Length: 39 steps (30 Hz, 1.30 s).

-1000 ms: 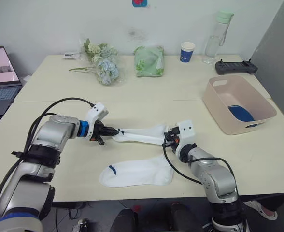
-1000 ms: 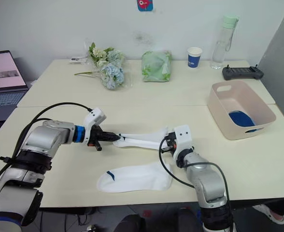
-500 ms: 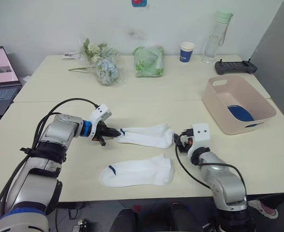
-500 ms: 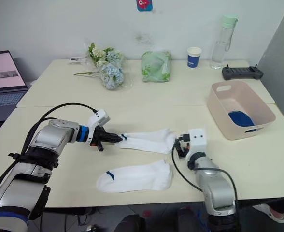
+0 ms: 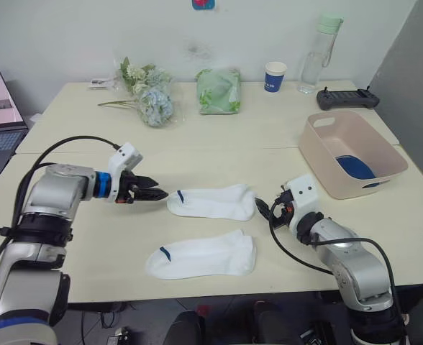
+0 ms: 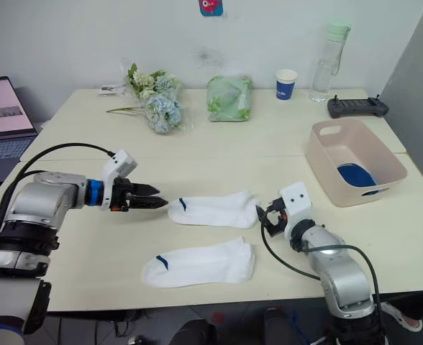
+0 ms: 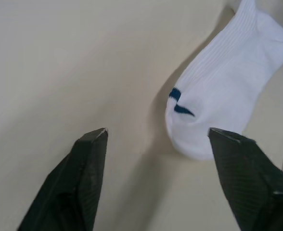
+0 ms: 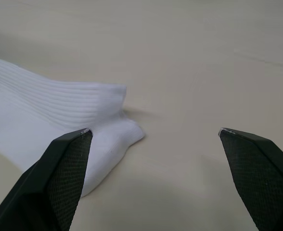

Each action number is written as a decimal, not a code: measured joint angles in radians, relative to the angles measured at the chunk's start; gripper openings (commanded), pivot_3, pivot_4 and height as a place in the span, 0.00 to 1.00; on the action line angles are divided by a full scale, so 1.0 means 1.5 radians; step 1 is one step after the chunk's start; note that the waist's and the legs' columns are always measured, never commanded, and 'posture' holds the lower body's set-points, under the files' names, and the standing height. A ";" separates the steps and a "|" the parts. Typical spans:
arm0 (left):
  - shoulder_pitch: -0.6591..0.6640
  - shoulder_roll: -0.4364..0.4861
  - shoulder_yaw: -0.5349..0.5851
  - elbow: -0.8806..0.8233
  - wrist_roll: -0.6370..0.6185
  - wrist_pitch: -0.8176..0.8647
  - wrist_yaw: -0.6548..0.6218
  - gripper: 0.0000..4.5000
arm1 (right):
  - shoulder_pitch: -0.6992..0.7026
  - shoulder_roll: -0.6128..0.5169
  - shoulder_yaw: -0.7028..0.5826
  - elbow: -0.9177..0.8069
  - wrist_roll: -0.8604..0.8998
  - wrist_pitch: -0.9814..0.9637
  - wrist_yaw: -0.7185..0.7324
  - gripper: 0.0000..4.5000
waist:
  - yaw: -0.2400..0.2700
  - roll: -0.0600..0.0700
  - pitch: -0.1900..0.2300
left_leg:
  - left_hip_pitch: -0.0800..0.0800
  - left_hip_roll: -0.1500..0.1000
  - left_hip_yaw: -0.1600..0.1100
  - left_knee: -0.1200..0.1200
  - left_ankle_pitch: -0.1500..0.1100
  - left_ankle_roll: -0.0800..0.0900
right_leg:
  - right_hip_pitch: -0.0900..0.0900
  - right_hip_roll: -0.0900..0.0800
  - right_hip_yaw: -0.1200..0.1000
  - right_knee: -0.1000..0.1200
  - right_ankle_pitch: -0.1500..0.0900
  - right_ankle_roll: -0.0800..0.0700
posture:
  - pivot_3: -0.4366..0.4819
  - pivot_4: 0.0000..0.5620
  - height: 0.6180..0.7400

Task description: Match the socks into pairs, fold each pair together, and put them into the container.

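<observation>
- The left gripper (image 6: 152, 204) hangs low over the table (image 6: 219, 169) with its jaws spread wide and nothing between them.
- Just ahead of those jaws lies one white sock (image 6: 213, 210), flat on the table; its end with the small dark mark is the end nearest the fingertips.
- In the left wrist view that sock's marked end (image 7: 223, 91) sits beyond the fingertips, nearer one finger (image 7: 245, 171) than the other, and touches neither.
- The right gripper (image 6: 267, 216) is at the other end of the same sock, its jaws also wide apart and empty.
- In the right wrist view the sock's ribbed end (image 8: 59, 130) lies just in front of one finger (image 8: 50, 187); the other finger stands over bare table.
- A second white sock (image 6: 198, 262) lies flat nearer the table's front edge, off to the side of both pairs of jaws and apart from the first sock.
- The pink container (image 6: 326, 169) stands well beyond the right gripper, with something dark blue (image 6: 356, 175) lying inside it.
</observation>
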 measured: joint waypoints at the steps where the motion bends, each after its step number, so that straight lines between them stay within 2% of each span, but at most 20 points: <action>1: 0.015 -0.003 0.005 -0.010 -0.006 0.009 0.005 0.99 | -0.010 -0.003 -0.002 0.003 0.006 0.006 0.005 1.00 | 0.001 0.000 0.000 | 0.000 0.000 0.000 0.000 0.000 0.000 | 0.000 0.000 0.000 0.000 0.000 0.000 | 0.48 0.27 1.00; 6: 0.056 -0.067 0.022 -0.040 -0.010 -0.001 0.084 0.99 | -0.077 0.001 -0.019 0.066 0.036 0.050 0.024 1.00 | 0.007 0.000 0.000 | -0.001 0.000 0.000 0.000 0.000 0.000 | 0.000 -0.001 0.000 0.000 0.000 0.000 | 0.48 0.27 1.00; 12: 0.041 -0.132 0.021 -0.034 0.005 -0.040 0.149 0.99 | -0.130 0.021 -0.009 0.179 0.030 0.055 0.019 1.00 | 0.008 0.000 0.000 | 0.000 -0.001 0.000 0.000 0.000 0.000 | 0.000 -0.004 0.000 0.000 0.000 0.000 | 0.48 0.27 1.00; 15: 0.033 -0.140 0.016 -0.024 0.014 -0.052 0.159 0.86 | -0.130 0.023 0.007 0.213 0.023 0.047 0.018 1.00 | 0.007 0.000 0.000 | 0.000 -0.001 0.000 0.000 0.000 0.000 | 0.000 -0.004 0.000 0.000 0.000 0.000 | 0.48 0.27 1.00; 16: 0.028 -0.142 0.012 -0.018 0.018 -0.055 0.161 0.78 | -0.126 0.022 0.015 0.218 0.018 0.040 0.020 1.00 | 0.007 0.000 0.000 | 0.000 -0.001 0.000 0.000 0.000 0.000 | 0.000 -0.004 0.000 0.000 0.000 0.000 | 0.48 0.27 1.00; 19: 0.026 -0.141 0.007 -0.013 0.025 -0.056 0.158 0.59 | -0.116 0.009 0.040 0.215 0.003 0.016 0.026 0.87 | 0.006 0.000 0.000 | 0.000 -0.001 0.000 0.000 0.000 0.000 | 0.000 -0.004 0.000 0.000 0.000 0.000 | 0.48 0.27 1.00; 27: 0.039 -0.142 -0.003 -0.029 0.024 -0.053 0.156 0.02 | -0.091 0.015 0.084 0.187 -0.009 -0.005 0.029 0.23 | 0.005 0.000 0.000 | 0.000 0.000 0.000 0.000 0.000 0.000 | 0.000 -0.004 0.000 0.000 0.000 0.000 | 0.48 0.27 1.00; 30: 0.042 -0.143 -0.004 -0.032 0.021 -0.052 0.155 0.00 | -0.089 0.020 0.086 0.187 -0.009 -0.010 0.030 0.01 | 0.005 0.000 0.000 | 0.000 0.000 0.000 0.000 0.000 0.000 | 0.000 -0.004 0.000 0.000 0.000 0.000 | 0.48 0.27 1.00; 35: 0.058 -0.140 0.021 -0.052 -0.017 -0.043 0.140 0.00 | -0.089 0.026 0.065 0.140 0.009 -0.010 0.032 0.01 | 0.005 0.000 0.000 | -0.001 0.000 0.000 0.000 0.000 0.000 | 0.000 -0.004 0.000 -0.001 0.000 0.000 | 0.48 0.27 1.00; 39: 0.089 -0.090 0.058 -0.128 -0.064 -0.018 0.104 0.00 | -0.083 0.030 0.033 0.042 0.055 0.024 0.041 0.01 | 0.003 0.000 0.000 | -0.001 0.000 -0.001 0.000 0.000 0.000 | -0.001 -0.004 0.000 -0.001 0.000 0.000 | 0.48 0.27 1.00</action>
